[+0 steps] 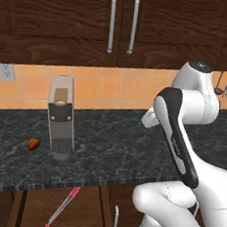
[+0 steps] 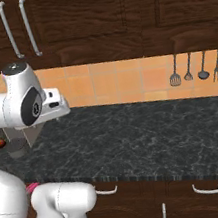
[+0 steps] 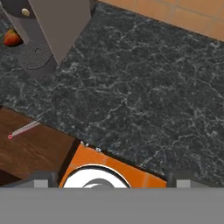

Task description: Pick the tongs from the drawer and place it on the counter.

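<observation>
Fingers on the gripper (image 3: pixel 112 183) sit apart, holding nothing, high over the counter (image 3: pixel 144 96) because the tongs (image 1: pixel 63 206) lie in the open drawer (image 1: pixel 83 216) below.

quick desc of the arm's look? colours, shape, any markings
The arm has glossy white rounded shells with dark grey to black joint sections; one long black strip runs down the link in the left base view, carrying faint small lettering that is too small to read. A round dark cap sits on a joint in the right base view. A thin cable loop visible near the lower arm. The hand's fingers are too little in view to describe.
</observation>
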Tool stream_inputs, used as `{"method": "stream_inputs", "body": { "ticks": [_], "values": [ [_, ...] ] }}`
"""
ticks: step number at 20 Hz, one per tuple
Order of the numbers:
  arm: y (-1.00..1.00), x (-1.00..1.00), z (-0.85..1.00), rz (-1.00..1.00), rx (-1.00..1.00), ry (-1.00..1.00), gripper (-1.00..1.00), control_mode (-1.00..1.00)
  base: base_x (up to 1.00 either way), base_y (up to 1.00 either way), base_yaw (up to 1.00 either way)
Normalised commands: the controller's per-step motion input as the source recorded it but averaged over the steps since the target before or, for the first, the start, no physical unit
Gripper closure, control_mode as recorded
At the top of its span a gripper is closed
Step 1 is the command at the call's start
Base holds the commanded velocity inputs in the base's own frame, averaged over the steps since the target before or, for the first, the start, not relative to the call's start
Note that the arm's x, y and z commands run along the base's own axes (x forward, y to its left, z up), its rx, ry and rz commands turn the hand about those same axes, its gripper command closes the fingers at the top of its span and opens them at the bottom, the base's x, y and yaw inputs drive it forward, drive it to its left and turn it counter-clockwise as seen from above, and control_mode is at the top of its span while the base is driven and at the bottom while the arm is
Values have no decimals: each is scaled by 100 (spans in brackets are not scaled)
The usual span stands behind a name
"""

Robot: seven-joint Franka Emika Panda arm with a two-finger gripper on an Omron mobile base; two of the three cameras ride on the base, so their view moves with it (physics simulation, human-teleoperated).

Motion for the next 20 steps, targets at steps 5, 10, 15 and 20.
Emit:
{"method": "stream_inputs", "body": {
  "ticks": [5, 10, 15, 20],
  "values": [
    [43, -59, -24, 27, -17, 0, -100, -100, 0, 0, 0],
    [38, -45, -22, 24, -13, 2, -100, -100, 0, 0, 0],
    [48, -37, -20, 18, -8, 6, -100, -100, 0, 0, 0],
    [89, -26, -11, 17, -13, 2, -100, -100, 0, 0, 0]
  ]
}}
